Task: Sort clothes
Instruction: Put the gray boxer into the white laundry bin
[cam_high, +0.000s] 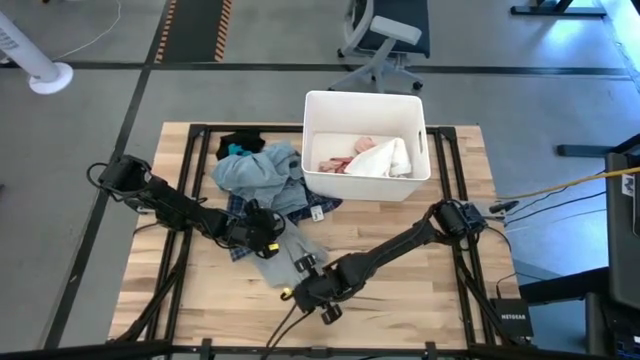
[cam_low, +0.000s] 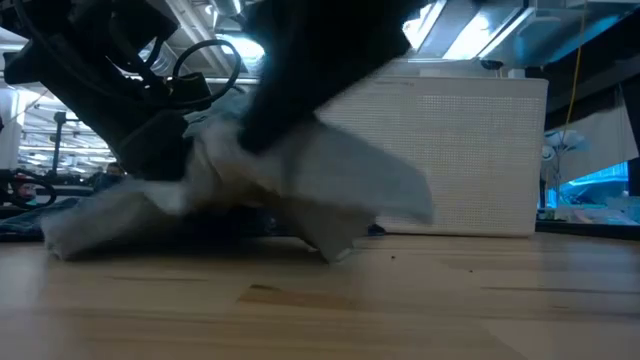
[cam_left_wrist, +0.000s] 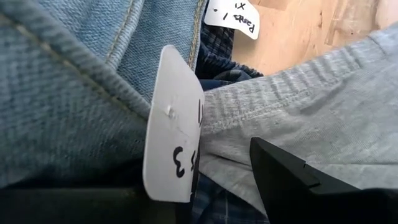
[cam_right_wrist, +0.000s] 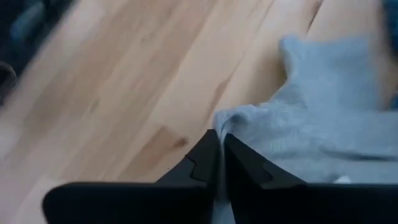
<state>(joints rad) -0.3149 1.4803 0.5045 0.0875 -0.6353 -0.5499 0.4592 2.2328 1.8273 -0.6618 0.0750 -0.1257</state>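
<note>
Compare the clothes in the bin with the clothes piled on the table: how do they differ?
The clothes in the bin are pink and white; the pile on the table is blue-grey denim, dark plaid, teal and black. The bin clothes lie inside the bin, untouched; the pile lies loose, with both grippers at its near edge. Both are crumpled fabric.

Clothes pile left of bin (garments inside)

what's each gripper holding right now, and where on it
The right gripper is shut on the grey garment, pinching its edge. The left gripper is down in the clothes pile; whether it holds anything cannot be told.
</note>
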